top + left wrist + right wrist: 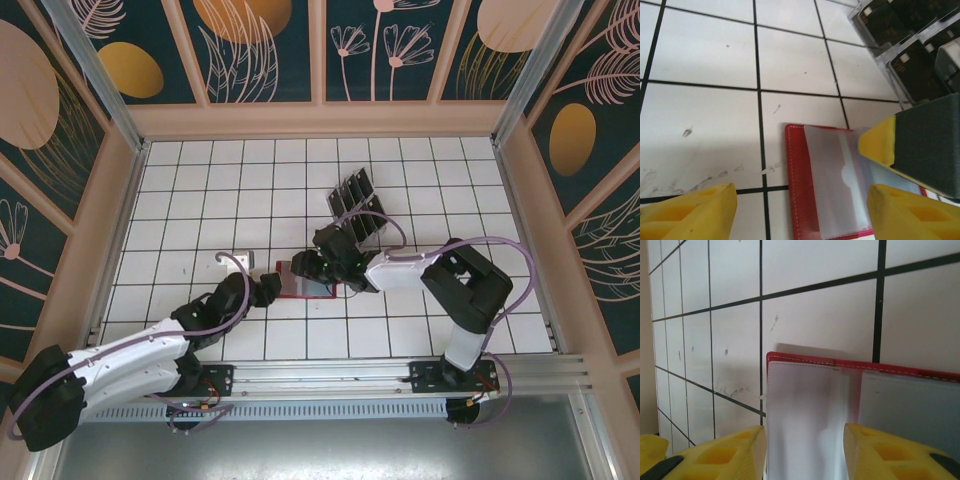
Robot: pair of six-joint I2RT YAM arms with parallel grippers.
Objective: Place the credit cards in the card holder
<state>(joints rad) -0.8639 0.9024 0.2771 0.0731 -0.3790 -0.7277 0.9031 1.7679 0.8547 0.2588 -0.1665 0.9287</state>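
A white tiled bench with black grid lines, seen from above, with two robot arms reaching toward its middle.

From the lower left, the left arm stretches toward the card holder, a flat red wallet lying open on the tiles. The left claw sits at the holder's left edge. In the left wrist view, the yellow fingers of this claw are spread wide apart. The holder's red stitched border and a pale translucent pocket lie on the bench between them. The claw grips nothing.

The card holder is at the centre of the bench, with both claws meeting over it. In the right wrist view its pale pockets face up, edged by the red cover.

The right claw comes in over the holder's right side. In its own wrist view, its yellow fingers are also apart, with a pocket leaf of the holder showing in the gap. Whether they touch the leaf cannot be told. In the left wrist view, one yellow finger with a dark pad hangs over the holder's pocket.

Beyond the holder and to its right, the credit cards stand in a clear plastic rack. They are black, glossy and apart from the holder.

The right arm bends back from the holder toward the lower right.
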